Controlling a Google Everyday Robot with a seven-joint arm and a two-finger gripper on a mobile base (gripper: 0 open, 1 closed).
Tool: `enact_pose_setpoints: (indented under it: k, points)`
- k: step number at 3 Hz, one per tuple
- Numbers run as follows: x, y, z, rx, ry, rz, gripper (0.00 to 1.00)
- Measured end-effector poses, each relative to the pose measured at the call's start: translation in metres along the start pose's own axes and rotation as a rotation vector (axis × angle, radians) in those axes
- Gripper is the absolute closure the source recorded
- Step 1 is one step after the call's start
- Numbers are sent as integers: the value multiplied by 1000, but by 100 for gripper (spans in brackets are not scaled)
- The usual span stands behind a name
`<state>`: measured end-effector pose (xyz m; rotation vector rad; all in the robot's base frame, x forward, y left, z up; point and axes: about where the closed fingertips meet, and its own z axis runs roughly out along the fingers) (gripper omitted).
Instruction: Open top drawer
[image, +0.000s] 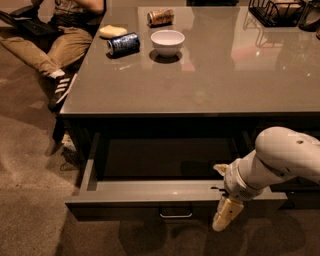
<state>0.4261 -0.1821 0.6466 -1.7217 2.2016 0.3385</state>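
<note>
The top drawer (150, 192) is a wide dark grey drawer under the grey countertop (200, 85). It stands pulled far out, and its dark inside looks empty. Its small metal bar handle (176, 215) shows at the centre of the front, at the lower edge. My gripper (221, 196) is on the white arm (280, 157) coming in from the right. It is at the right part of the drawer front. It is open: one finger (219, 168) is inside over the drawer, the other (224, 216) hangs outside in front of the panel.
On the countertop are a white bowl (167, 41), a blue can (123, 43) on its side, a brown can (160, 17), a yellow item (112, 31) and a black wire basket (280, 11) at the far right. A seated person's legs (55, 50) are at the left.
</note>
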Motion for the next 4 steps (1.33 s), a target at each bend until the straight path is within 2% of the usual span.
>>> enact_pose_setpoints:
  k: [1, 4]
  points:
    - [1, -6, -23, 37, -9, -19, 0]
    - [-3, -34, -182, 317, -40, -74, 0]
